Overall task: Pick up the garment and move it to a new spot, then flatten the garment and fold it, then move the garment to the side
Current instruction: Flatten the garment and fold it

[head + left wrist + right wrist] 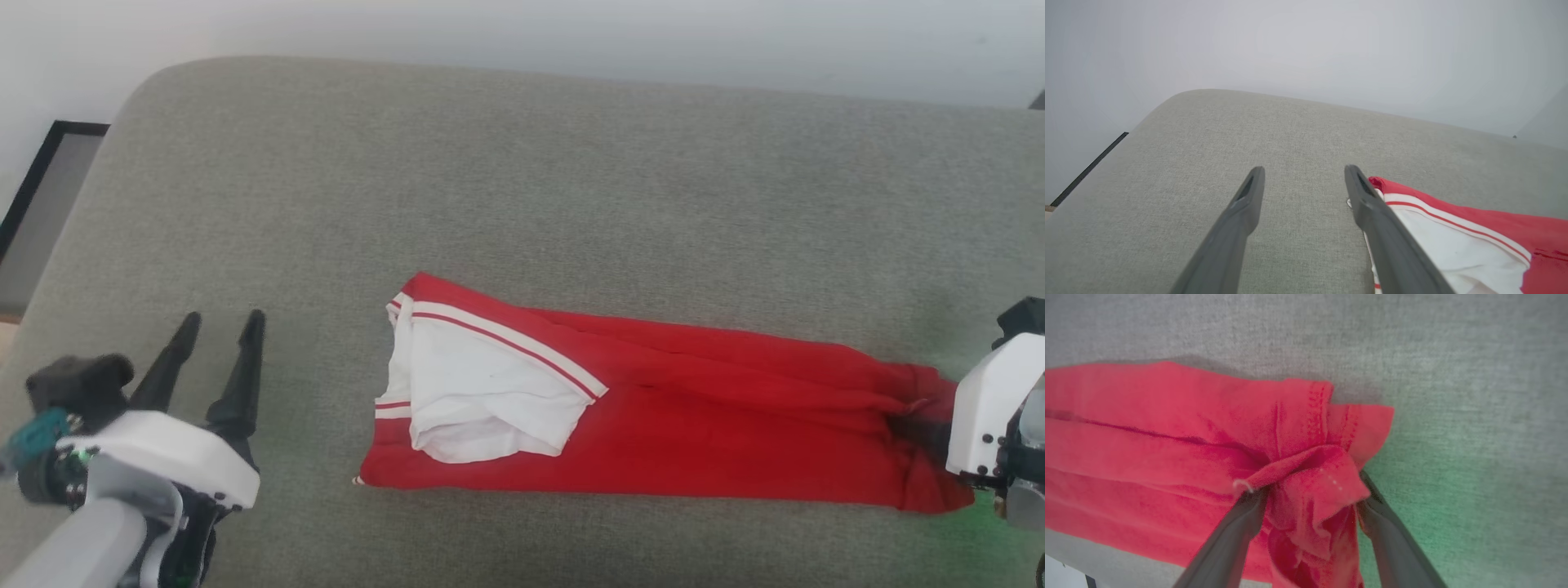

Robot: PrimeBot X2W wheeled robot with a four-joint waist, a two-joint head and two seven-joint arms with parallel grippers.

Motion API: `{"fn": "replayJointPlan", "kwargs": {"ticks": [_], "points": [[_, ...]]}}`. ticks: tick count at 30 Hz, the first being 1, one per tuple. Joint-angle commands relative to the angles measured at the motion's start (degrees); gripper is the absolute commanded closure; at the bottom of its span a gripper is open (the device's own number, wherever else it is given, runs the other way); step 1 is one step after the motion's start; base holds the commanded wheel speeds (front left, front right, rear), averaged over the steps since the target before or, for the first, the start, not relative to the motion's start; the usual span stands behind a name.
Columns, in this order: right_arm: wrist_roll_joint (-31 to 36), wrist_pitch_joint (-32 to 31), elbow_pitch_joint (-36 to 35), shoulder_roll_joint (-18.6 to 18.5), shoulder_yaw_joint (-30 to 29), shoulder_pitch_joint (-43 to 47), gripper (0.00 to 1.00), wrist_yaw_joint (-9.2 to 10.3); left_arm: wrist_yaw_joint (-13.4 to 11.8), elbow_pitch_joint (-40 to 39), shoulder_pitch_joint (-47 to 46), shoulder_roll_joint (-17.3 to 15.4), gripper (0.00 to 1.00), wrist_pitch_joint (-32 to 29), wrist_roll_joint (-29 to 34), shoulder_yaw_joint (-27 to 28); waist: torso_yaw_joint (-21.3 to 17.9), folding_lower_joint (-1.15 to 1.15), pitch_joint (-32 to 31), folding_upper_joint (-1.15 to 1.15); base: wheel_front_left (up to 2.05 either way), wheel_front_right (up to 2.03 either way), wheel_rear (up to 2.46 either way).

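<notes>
Red cloth folded into a long strip, the garment (pixel 694 408) lies flat on a grey woven cushion (pixel 522 163), reaching from one gripper's side toward the other. At the strip's hemmed end sits the right gripper (pixel 1310 490). Its two dark fingers (pixel 1227 539) stand wide apart, not pinching, and a bunched knot of red hem fills the gap between them and laps over both fingertips. Beyond the tips the stitched hem edge folds out onto the cushion. To the left of the left finger the strip runs off in long lengthwise creases. A green tint (pixel 1433 522) colours the cushion just right of the right finger.

The left gripper (pixel 222 325) is over bare cushion, its fingers spread with nothing between them. The garment's other end lies to the right of its right finger, apart from it in the head view; in the left wrist view that finger crosses in front of the cloth's edge. At this end a white sleeve (pixel 482 392) is folded on top of the red, bordered by red-and-white striped trim (pixel 506 339). Ahead of both fingers the cushion runs to a rounded edge below a pale wall (pixel 571 33), and a dark-framed panel (pixel 33 180) stands off to the left of the left finger
</notes>
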State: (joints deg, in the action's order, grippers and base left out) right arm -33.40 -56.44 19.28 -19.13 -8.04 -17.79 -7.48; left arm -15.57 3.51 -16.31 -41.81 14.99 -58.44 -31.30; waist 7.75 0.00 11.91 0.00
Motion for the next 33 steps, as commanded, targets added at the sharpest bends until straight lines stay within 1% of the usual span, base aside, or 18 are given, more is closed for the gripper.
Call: {"fn": "replayJointPlan", "kwargs": {"ticks": [1, 2, 6, 9, 14, 15, 19, 23, 27, 33], "points": [[-1.47, -0.90, 2.02, 2.24, 2.43, 0.30, 0.80, -0.02, 0.73, 0.51, 2.92, 1.63, 0.00, 0.18, 2.07, 2.37, 0.58, 0.00, 0.22, 0.00, 0.00, 0.00, 0.00], [-2.47, -1.28, 2.41, 2.36, 3.28, 0.08, 1.00, -0.06, 1.38, 0.60, 4.16, 3.03, 0.00, 0.20, 3.57, 4.54, 0.79, 0.00, 0.26, 0.00, 0.00, 0.00, 0.00], [-3.80, -0.52, 3.17, 0.94, 4.07, -0.94, 1.00, -0.09, 4.98, 1.42, 8.82, 8.27, 0.00, 0.22, 8.51, 12.57, 1.21, 0.00, 0.21, 0.00, 0.00, 0.00, 0.00], [-4.73, -0.07, 2.93, -0.10, 3.96, -1.78, 1.00, -0.07, 8.01, 2.13, 11.78, 12.08, 0.00, 0.23, 11.74, 17.49, 1.19, 0.00, -0.09, 0.00, 0.00, 0.00, 0.00], [-5.65, 0.96, 2.27, -2.51, 2.47, -2.64, 1.00, 0.02, 12.31, 3.89, 14.48, 16.19, 0.00, 0.23, 15.98, 22.62, 0.75, 0.00, -0.56, 0.00, 0.00, 0.00, 0.00], [-5.65, 0.96, 2.27, -2.51, 2.47, -2.64, 1.00, 0.02, 12.31, 3.89, 14.48, 16.19, 0.00, 0.23, 15.98, 22.62, 0.75, 0.00, -0.56, 0.00, 0.00, 0.00, 0.00], [-5.17, 1.77, 2.47, -4.62, -0.18, -3.15, 1.00, 0.03, 14.99, 4.80, 14.84, 18.43, 0.00, 0.24, 19.02, 25.27, 0.05, 0.00, -0.70, 0.00, 0.00, 0.00, 0.00], [-4.46, 2.77, 3.96, -6.72, -3.99, -3.82, 1.00, 0.03, 17.56, 6.04, 14.19, 20.05, 0.00, 0.24, 21.32, 26.23, -0.65, 0.00, -0.47, 0.00, 0.00, 0.00, 0.00], [-3.01, 3.74, 6.57, -9.63, -7.45, -4.90, 1.00, 0.04, 19.12, 7.34, 13.11, 21.46, 0.00, 0.24, 22.60, 27.25, -1.47, 0.00, 0.19, 0.00, 0.00, 0.00, 0.00], [-0.07, 5.82, 11.15, -11.99, -10.67, -7.17, 1.00, 0.04, 20.80, 8.99, 11.77, 22.58, 0.00, 0.24, 23.88, 28.29, -2.49, 0.00, 1.05, 0.00, 0.00, 0.00, 0.00]]}}
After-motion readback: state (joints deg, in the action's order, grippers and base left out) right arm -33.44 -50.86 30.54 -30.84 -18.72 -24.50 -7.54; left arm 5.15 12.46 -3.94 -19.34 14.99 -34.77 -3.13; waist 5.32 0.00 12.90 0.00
